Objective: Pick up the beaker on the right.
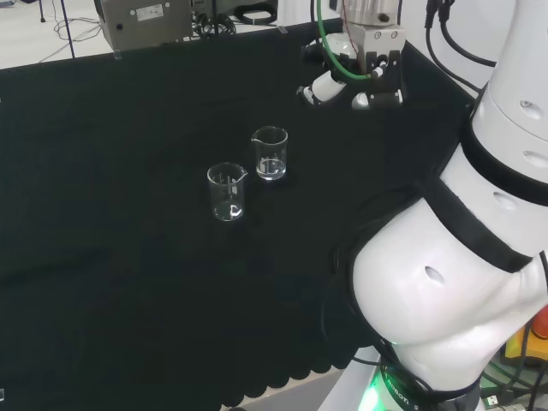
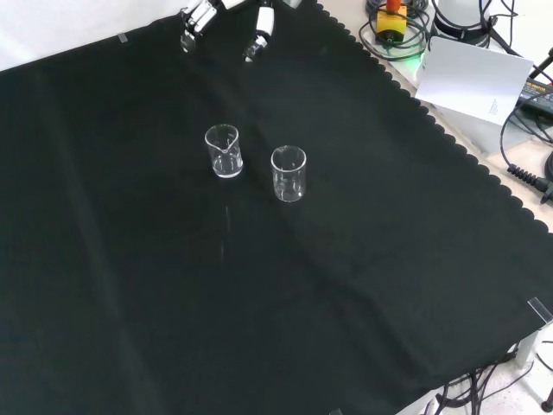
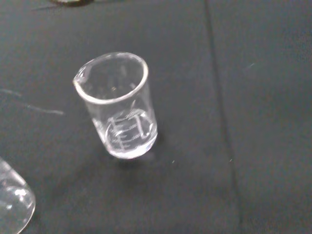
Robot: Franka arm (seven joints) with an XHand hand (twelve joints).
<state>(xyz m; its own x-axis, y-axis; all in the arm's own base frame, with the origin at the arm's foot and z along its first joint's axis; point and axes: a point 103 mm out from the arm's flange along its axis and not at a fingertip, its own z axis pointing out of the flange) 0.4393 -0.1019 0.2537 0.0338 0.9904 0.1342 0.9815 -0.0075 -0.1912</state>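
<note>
Black cloth (image 2: 363, 285) is covering the bench, and two clear beakers are standing upright on it, near each other but apart. Seen from the head view, the right beaker (image 1: 270, 153) is sitting slightly farther back than the left beaker (image 1: 227, 192); the front view is placing them side by side, at (image 2: 224, 150) and (image 2: 289, 173). Up close, the wrist view is showing white graduation marks and a pour spout on one beaker (image 3: 119, 105), its mouth facing up. Well apart from both, the hand (image 1: 355, 81) is hovering with fingers (image 2: 259, 26) relaxed and spread, holding nothing.
</note>
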